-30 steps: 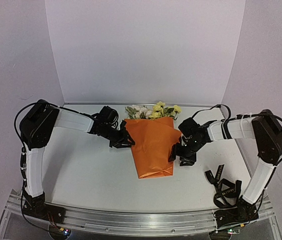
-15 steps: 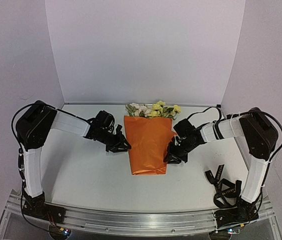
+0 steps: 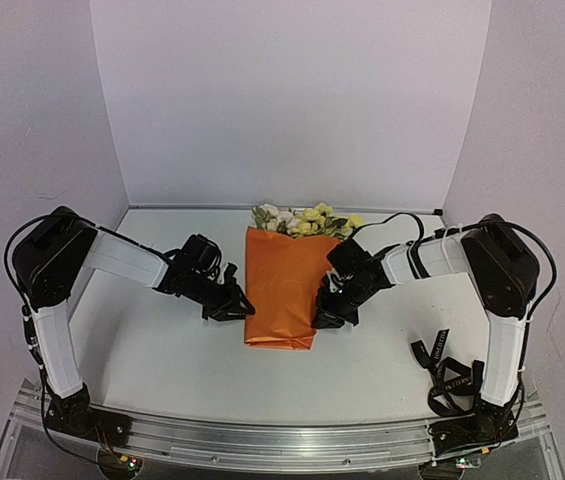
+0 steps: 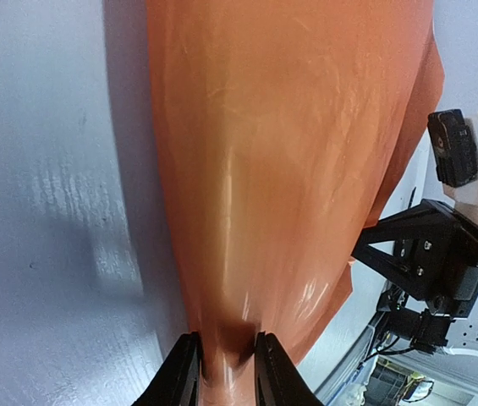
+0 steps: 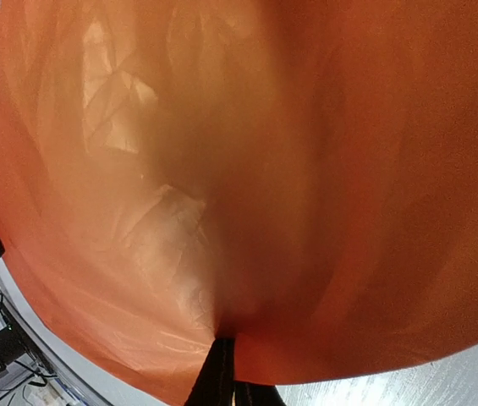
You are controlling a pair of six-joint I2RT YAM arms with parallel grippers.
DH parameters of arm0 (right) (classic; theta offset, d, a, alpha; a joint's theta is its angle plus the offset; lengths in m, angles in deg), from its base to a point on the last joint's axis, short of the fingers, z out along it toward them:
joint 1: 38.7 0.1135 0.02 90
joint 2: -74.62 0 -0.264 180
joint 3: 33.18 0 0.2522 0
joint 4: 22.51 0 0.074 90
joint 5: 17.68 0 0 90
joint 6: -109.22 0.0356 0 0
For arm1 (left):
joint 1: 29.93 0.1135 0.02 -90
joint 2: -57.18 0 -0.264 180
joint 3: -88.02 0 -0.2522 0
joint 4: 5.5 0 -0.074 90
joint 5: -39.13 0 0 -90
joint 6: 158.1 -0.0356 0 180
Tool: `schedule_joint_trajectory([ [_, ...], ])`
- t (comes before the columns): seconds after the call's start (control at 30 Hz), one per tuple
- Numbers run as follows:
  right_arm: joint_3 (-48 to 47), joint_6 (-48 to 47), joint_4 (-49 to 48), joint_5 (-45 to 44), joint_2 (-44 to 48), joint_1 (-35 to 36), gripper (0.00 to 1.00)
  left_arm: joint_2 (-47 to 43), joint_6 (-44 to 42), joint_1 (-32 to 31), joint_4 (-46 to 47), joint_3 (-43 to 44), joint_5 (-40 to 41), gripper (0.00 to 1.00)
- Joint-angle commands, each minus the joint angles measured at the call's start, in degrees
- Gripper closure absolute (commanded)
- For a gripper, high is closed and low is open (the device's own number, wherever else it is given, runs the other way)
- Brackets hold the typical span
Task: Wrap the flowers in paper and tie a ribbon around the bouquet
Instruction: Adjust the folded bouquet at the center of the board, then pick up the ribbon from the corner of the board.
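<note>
The orange paper (image 3: 280,288) lies folded around the flowers (image 3: 305,219), whose yellow and cream blooms stick out at its far end. My left gripper (image 3: 239,304) holds the bundle's left edge; in the left wrist view a rounded fold of paper (image 4: 281,152) sits between its fingers (image 4: 181,374), gripper (image 4: 226,372) shut on it. My right gripper (image 3: 325,306) is at the right edge; the right wrist view shows the jaws (image 5: 228,376) pressed together on the paper (image 5: 247,169). The black ribbon (image 3: 449,374) lies loose at the near right.
The white tabletop (image 3: 162,350) is enclosed by pale walls at the back and sides. The right arm's base (image 3: 472,430) stands just beside the ribbon. A metal rail (image 3: 282,440) runs along the near edge.
The right gripper has closed on the paper's right edge. Both grippers have moved left and nearer, and the orange bundle has grown narrower and shifted left.
</note>
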Motion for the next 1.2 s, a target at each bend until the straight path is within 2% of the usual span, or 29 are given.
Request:
schedule_joint_trajectory([
  [0.0, -0.39, -2.97, 5.42, -4.01, 1.04, 0.16, 0.93, -2.77, 0.43, -2.2, 0.72, 0.1, 0.72, 0.76],
  [0.17, 0.4, -3.56, 6.54, -4.85, 3.23, 0.13, 0.8, -2.69, 0.53, -2.79, -0.85, 0.33, 2.15, 0.76],
  [0.27, 0.98, -3.79, 7.21, -5.09, 5.43, 0.2, 0.66, -3.73, 0.23, -2.79, -2.42, 0.74, 4.42, 0.74],
  [0.37, 1.14, -4.27, 8.71, -5.39, 8.39, 0.2, 0.52, -5.72, -1.32, -2.64, -5.89, 1.93, 8.36, 0.68],
  [0.43, 1.88, -5.04, 9.84, -6.54, 11.3, 0.17, 0.43, -7.08, -2.97, -2.37, -8.11, 2.97, 10.84, 0.61],
  [0.6, 7.39, -9.44, 17.01, -17.63, 22.02, 0.17, 0.22, -10.36, -6.82, -1.25, -11.81, 5.69, 14.18, 0.45],
  [0.8, 19.36, -12.86, 25.49, -32.78, 36.59, 0.11, 0.16, -12.23, -11.1, -0.77, -14.84, 9.4, 14.09, 0.32],
  [0.93, 26.6, -12.98, 27.41, -39.08, 41.93, -0.35, 0.15, -12.53, -12.07, -0.77, -15.27, 11.07, 12.76, 0.3],
  [1.03, 30.25, -12.44, 27.73, -40.77, 44.11, -2.03, 0.17, -12.53, -12.35, -0.77, -15.73, 11.85, 12.54, 0.29],
  [1.17, 32.92, -14.18, 25.65, -38.26, 43.87, -3.7, 0.23, -12.75, -12.07, -0.76, -15.83, 11.74, 12.26, 0.3],
])
